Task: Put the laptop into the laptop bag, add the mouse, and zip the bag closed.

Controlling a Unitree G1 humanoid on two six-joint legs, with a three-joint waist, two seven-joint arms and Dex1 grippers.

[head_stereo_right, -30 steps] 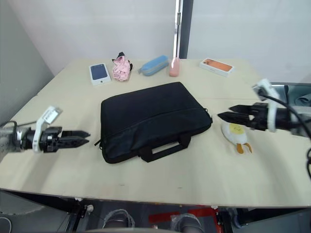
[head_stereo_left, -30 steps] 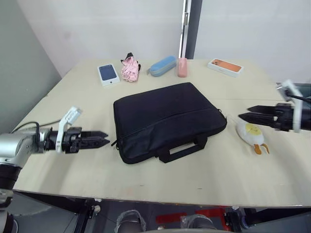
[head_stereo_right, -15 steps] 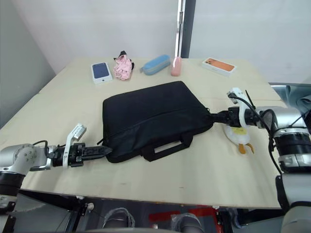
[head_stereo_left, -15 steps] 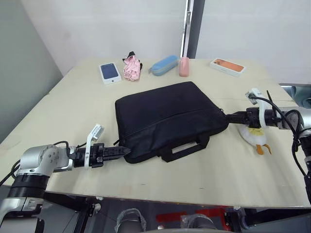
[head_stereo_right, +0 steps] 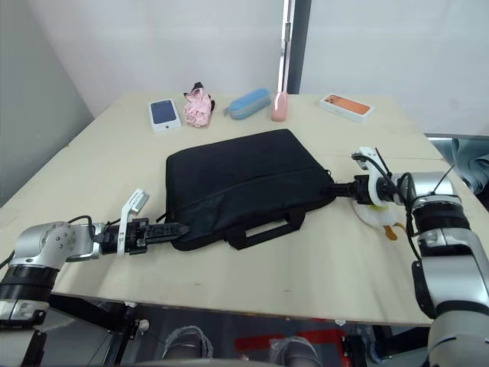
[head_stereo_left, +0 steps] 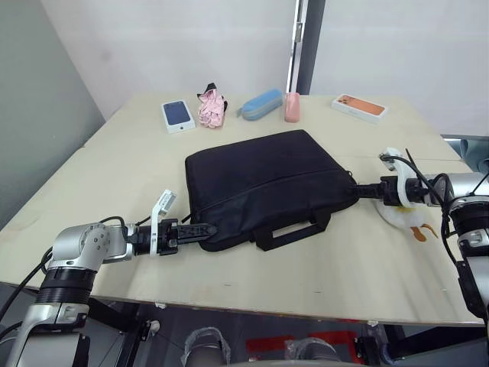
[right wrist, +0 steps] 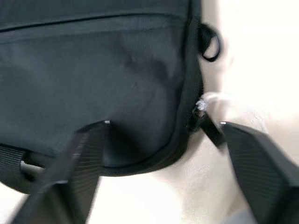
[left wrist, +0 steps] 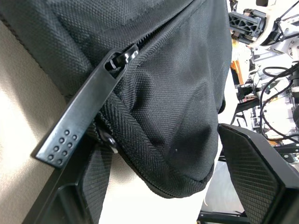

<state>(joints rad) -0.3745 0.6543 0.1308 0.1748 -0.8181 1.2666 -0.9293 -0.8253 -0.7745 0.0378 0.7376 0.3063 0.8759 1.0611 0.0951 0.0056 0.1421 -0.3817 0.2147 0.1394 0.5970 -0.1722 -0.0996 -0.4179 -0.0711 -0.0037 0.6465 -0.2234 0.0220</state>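
Seen from the head cameras, the laptop bag (head_stereo_left: 263,189) lay flat and closed at the middle of the pale wooden table (head_stereo_left: 252,267), its contents hidden, strap handle toward the near edge. The left gripper (head_stereo_left: 205,229) met the bag's near left corner and the right gripper (head_stereo_left: 357,192) its right corner; from there the spread of either claw was hard to make out. Behind the right arm, a white-and-yellow toy (head_stereo_left: 406,219) was partly covered. Along the far edge sat a phone box (head_stereo_left: 177,115), a pink cloth bundle (head_stereo_left: 212,108), a blue pouch (head_stereo_left: 260,104), a pink case (head_stereo_left: 291,106) and an orange phone box (head_stereo_left: 359,107), before a white wall. In the left wrist view, the claw stood parted around the bag's corner, one finger (left wrist: 254,172) clear of the fabric, a long zip pull (left wrist: 84,112) lying beside the other. In the right wrist view, blurred, the fingers (right wrist: 261,179) stood spread either side of the bag's end, a small zip tab (right wrist: 209,127) between them, ungripped.
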